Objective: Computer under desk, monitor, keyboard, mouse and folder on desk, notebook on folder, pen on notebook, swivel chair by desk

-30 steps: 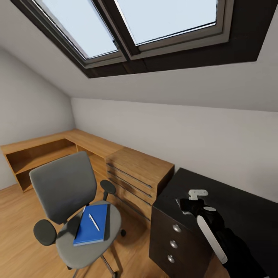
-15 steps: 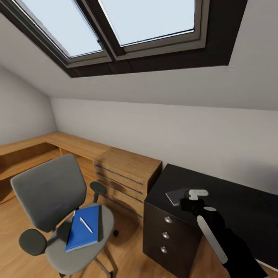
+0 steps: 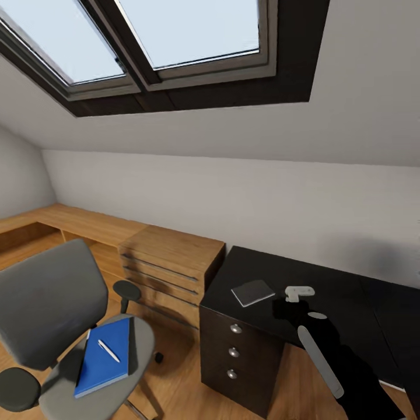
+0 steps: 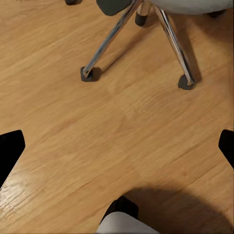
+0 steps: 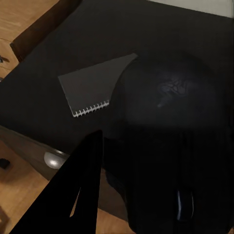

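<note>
A grey padded swivel chair with black armrests is seen on the pale wooden floor, apart from the left end of a long black counter fitted with round-knobbed drawers. On the seat a flat bright blue folder is laid, and a slim white pen is rested on top of it. A thin dark grey spiral-bound notebook is placed flat on the counter near its left end, above the drawers. A light wooden chest with bar handles is set just beside that end of the counter, under a sloped ceiling with a dark-framed skylight. The right end effector is held over the counter, just beside the notebook. In the right wrist view a rounded black mouse with a scroll wheel is seen directly ahead, with one black finger against its side – the end effector appears to be clamped on it, though the other finger is hidden. The notebook is partly covered by the mouse in that view. The left end effector is pointed down at the floor with its fingertips spread wide apart and nothing between them – beyond it the chair's chrome star base and casters are seen.
</note>
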You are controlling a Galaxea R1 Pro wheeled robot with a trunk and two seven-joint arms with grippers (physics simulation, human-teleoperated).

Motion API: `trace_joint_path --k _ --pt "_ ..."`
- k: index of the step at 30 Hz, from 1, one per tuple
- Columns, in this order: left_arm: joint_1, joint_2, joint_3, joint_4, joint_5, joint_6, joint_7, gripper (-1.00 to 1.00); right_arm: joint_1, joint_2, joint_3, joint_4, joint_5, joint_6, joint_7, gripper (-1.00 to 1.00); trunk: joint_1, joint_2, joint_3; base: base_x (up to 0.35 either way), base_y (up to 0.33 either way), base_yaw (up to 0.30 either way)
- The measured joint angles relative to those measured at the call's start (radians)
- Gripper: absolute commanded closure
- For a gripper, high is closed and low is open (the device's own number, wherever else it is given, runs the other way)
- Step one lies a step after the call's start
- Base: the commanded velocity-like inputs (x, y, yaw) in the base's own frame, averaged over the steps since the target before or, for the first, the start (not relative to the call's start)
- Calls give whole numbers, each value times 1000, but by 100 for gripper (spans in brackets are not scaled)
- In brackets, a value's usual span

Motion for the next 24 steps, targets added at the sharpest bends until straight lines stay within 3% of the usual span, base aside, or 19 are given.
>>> trace_joint_path --k 1,4,5,11,15,19,24 --pt "0 -2 -32 0 -7 -1 2 -100 0 0 0 0 0 0 0 100 0 0 0 0 0 -13" --pt "0 -5 -44 0 -10 -1 2 -100 1 0 0 -1 0 0 -1 100 0 0 0 0 0 -10" --pt "0 -17 -57 0 -11 -1 2 -100 2 0 0 -6 0 0 -1 100 0 0 0 0 0 -75" --pt "0 -23 -74 1 -9 -8 2 -100 4 1 -1 -6 0 0 -1 100 0 0 0 -6 3 -213" --pt "0 -27 -74 1 -10 -21 2 -100 5 5 -64 11 1 1 -19 100 0 0 0 -149 138 -277" --pt "0 -28 -74 1 -11 -24 2 -100 5 32 -117 19 -4 2 -95 100 0 0 0 -140 148 -290" --pt "0 -28 -75 1 -9 -25 2 -100 5 54 -148 22 -105 -1 -227 100 0 0 0 -22 25 -294"
